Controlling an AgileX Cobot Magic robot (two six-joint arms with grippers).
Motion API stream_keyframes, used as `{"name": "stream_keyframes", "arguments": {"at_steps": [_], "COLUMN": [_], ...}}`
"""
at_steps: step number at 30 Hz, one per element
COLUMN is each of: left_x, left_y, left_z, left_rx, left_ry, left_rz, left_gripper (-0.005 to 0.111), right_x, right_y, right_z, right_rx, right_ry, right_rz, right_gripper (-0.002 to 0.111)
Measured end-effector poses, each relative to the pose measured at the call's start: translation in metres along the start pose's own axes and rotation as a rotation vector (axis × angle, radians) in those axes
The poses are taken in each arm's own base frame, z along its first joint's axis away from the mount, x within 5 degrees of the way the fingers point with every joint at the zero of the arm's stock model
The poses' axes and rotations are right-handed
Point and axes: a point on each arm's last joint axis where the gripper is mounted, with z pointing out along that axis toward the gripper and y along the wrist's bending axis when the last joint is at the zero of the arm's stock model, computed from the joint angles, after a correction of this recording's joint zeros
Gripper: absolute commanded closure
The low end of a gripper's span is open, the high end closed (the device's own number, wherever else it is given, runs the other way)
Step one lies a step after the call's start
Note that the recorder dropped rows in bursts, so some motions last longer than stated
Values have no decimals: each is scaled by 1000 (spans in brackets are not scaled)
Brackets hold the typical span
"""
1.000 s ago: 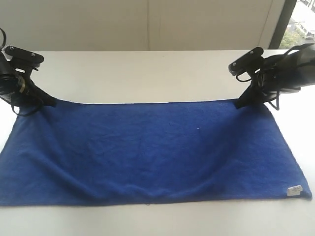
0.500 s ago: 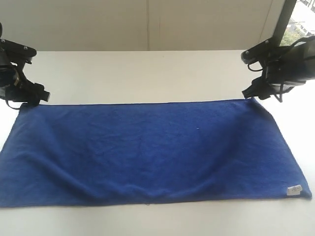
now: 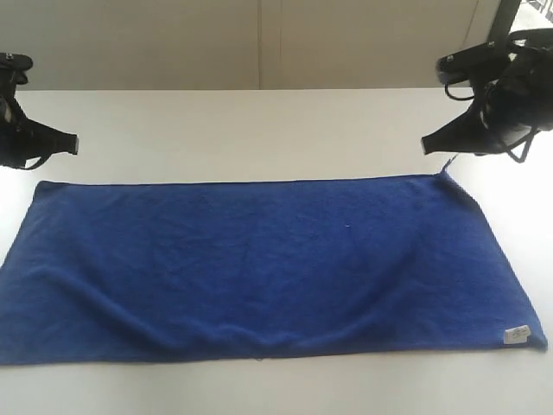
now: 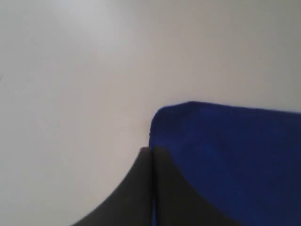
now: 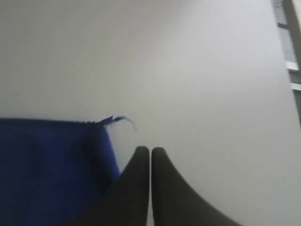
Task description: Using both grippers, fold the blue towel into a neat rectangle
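Note:
The blue towel (image 3: pixel 268 264) lies flat on the white table as a wide folded rectangle, a small white label at its near right corner. My left gripper (image 3: pixel 74 143) hovers shut above and beyond the towel's far left corner (image 4: pixel 188 113), holding nothing. My right gripper (image 3: pixel 425 145) is also shut and empty, raised above the far right corner, where a loose thread (image 5: pixel 123 119) sticks out. In the wrist views both pairs of dark fingers (image 4: pixel 153 153) (image 5: pixel 150 151) press together, with the towel (image 5: pixel 51 165) beside them, not between them.
The white table (image 3: pixel 259 130) extends bare behind the towel to a pale wall. A window frame (image 3: pixel 501 22) stands at the far right behind the right arm. The towel's near edge lies close to the table's front edge.
Both grippers have let go of the towel's far corners, risen and drawn outward, then shut. The far edge of the towel has settled flat on the table.

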Motion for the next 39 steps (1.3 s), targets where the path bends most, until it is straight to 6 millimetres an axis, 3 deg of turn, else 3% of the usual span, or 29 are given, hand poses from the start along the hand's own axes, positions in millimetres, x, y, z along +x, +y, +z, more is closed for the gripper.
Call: {"name": "stream_keyframes", "arguments": {"at_steps": [7, 13, 19, 26, 33, 39], "left_x": [26, 35, 42, 45, 43, 42], "left_y": [-8, -12, -23, -32, -35, -36], "left_z": [8, 16, 44, 62, 65, 66], "left_rx": [83, 107, 148, 187, 209, 217], "left_ry": [116, 129, 121, 93, 56, 47], "left_rz": [43, 58, 64, 62, 62, 52], "left_gripper": [107, 107, 107, 107, 107, 107], "right_x": [23, 24, 36, 33, 35, 25], "right_y": [14, 20, 23, 24, -14, -25], "right_z": [5, 12, 48, 69, 92, 79], "right_rx": [-112, -154, -168, -172, -103, -90], "right_ry": [62, 23, 73, 70, 101, 64], "right_rz": [-47, -60, -49, -46, 28, 72], "right_gripper": [108, 108, 108, 108, 108, 108]}}
